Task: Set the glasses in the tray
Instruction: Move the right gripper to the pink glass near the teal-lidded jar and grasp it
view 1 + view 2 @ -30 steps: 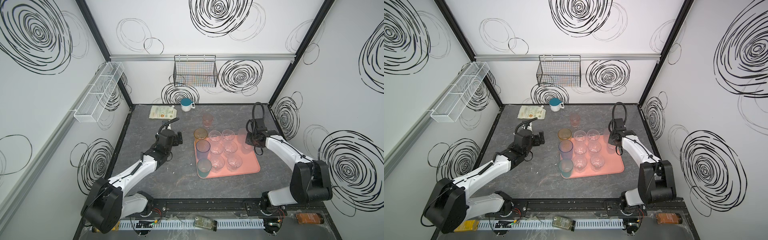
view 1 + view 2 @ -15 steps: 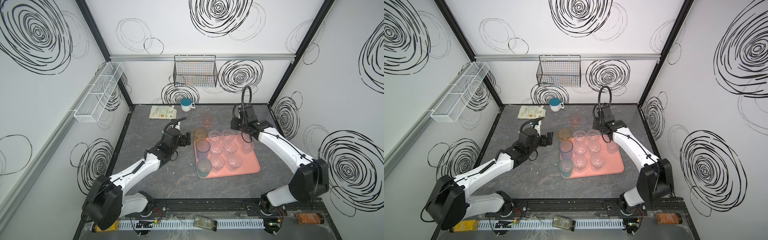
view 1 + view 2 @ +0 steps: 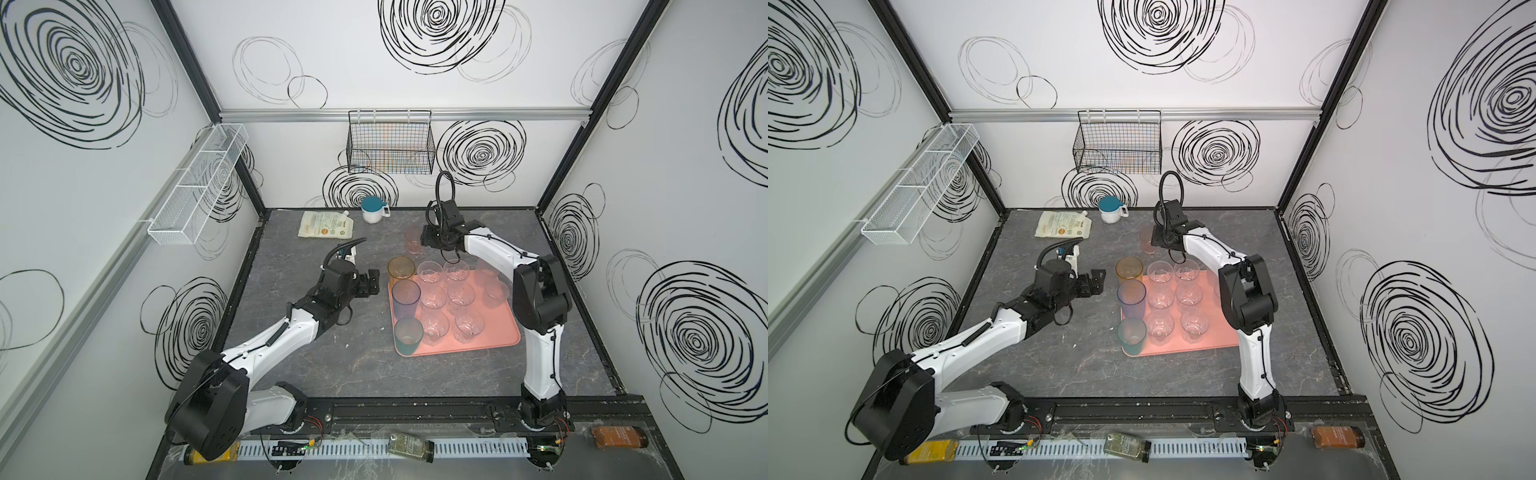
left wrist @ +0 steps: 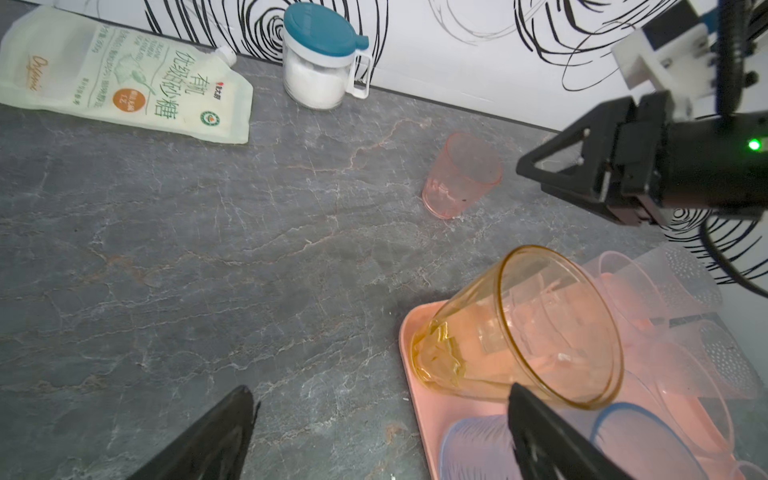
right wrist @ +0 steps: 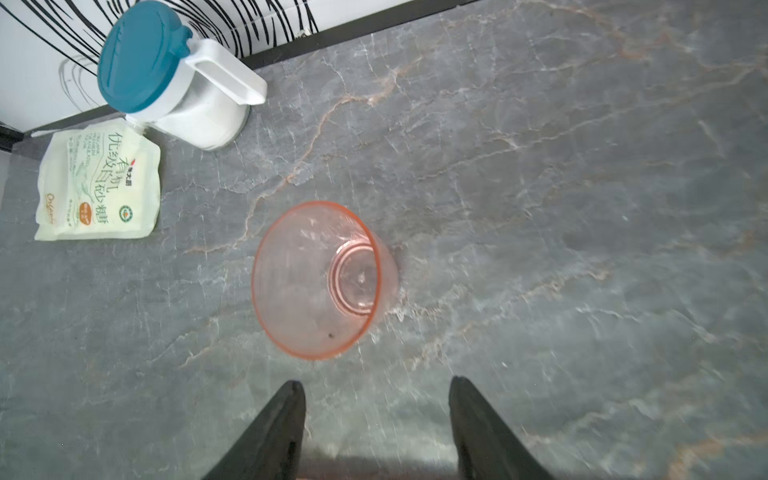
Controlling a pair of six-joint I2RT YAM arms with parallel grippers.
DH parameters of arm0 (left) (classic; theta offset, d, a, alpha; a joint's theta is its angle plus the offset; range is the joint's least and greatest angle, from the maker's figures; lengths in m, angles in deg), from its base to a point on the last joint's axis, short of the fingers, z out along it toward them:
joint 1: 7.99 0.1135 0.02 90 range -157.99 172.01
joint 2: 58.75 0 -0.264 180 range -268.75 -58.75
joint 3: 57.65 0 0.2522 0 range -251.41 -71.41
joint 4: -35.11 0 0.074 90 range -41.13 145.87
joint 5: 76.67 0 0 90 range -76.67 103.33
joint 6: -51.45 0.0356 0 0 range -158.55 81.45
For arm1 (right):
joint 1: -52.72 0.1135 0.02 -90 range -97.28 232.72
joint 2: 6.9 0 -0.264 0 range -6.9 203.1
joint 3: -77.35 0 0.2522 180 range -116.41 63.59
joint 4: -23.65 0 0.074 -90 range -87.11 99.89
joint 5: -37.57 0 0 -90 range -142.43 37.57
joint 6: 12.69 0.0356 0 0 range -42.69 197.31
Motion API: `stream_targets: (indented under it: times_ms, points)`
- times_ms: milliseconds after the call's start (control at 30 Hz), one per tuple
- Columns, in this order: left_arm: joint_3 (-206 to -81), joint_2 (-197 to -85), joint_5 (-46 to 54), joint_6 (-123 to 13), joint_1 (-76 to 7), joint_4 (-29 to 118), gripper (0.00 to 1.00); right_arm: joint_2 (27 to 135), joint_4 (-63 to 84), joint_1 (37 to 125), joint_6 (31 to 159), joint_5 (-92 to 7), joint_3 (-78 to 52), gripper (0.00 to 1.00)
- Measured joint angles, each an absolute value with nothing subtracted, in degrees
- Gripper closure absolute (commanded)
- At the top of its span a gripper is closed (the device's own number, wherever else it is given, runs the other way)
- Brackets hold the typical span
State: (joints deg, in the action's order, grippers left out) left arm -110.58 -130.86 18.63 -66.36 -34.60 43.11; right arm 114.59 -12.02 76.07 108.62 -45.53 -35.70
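Nearly done: most glasses (image 3: pixel 459 295) stand in the tray (image 3: pixel 494 332), while one pink glass (image 5: pixel 320 282) stands on the worktop (image 3: pixel 332 365) beyond it. The right fingers (image 5: pixel 270 428) gape empty beside it, and the left fingers (image 4: pixel 552 440) are also wide open and empty.

Robotics test cell: white panel walls (image 3: pixel 353 54) printed with black spirals, black frame posts (image 3: pixel 185 58), a grey stone-look table (image 3: pixel 353 374), left arm (image 3: pixel 282 336) and right arm (image 3: pixel 540 361) mounted on a front rail (image 3: pixel 415 409), wire basket (image 3: pixel 390 149) hung on an aluminium bar (image 3: pixel 498 113).
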Motion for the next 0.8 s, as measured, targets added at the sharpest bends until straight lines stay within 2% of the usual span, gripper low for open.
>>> stream_targets:
  times_ms: [133, 233, 367, 467, 633, 800]
  points:
    - [-109.8, -131.1, 18.4, -66.7, -34.6, 43.0, 0.02, 120.6, -11.9, 76.1, 108.6, -45.2, -41.9, 0.45]
    - [-109.6, -131.1, 18.4, -66.6, -34.6, 42.9, 0.02, 125.6, -12.8, 76.1, 108.6, -45.3, -47.2, 0.54]
    - [-109.3, -131.1, 18.5, -66.6, -34.6, 42.5, 0.02, 129.1, -14.4, 76.1, 107.9, -46.1, -49.6, 0.80]
    - [-108.6, -131.1, 18.5, -66.6, -34.6, 42.3, 0.02, 129.0, -15.8, 76.1, 107.3, -47.2, -49.6, 0.89]
    - [-107.3, -130.5, 18.5, -66.9, -34.6, 42.6, 0.02, 125.5, -16.5, 76.1, 106.8, -48.2, -47.7, 0.96]
    - [-107.3, -126.7, 20.0, -67.5, -35.5, 43.9, 0.03, 114.9, -16.7, 76.7, 106.9, -48.2, -41.8, 0.96]
